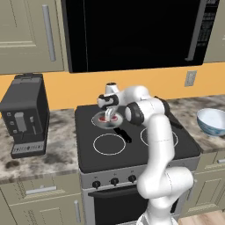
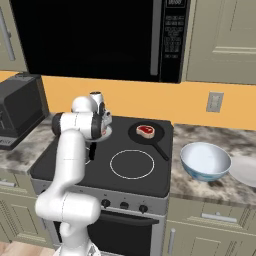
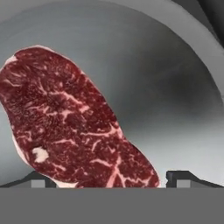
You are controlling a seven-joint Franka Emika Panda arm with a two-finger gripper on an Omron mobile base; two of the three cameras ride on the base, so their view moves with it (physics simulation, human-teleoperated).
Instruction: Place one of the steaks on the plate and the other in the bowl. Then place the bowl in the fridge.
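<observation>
Black glass covers the stove (image 1: pixel 132 147), the biggest thing under the end effector (image 1: pixel 108 115). The bench (image 2: pixel 210 192) runs off to the end effector's right, and the bowl (image 2: pixel 205 161) sits there, well apart from it, with the plate (image 2: pixel 246 171) just past the bowl.

A grey pan (image 3: pixel 175 87) sits right below the end effector, and one steak (image 3: pixel 70 127) lies flat in it. A second steak (image 2: pixel 146 130) lies in a dark pan (image 2: pixel 146 133) to the right.

I think the first step is in hand: picking up the steak in the grey pan. Next, the end effector should squeeze the meat and lift it.

The arm (image 1: pixel 156 145) stands tall over the stove front, bends at the elbow and reaches back, with the hand pointing down. The two fingers (image 3: pixel 183 178) are wide apart, with the near end of the steak between them, and hold nothing.
</observation>
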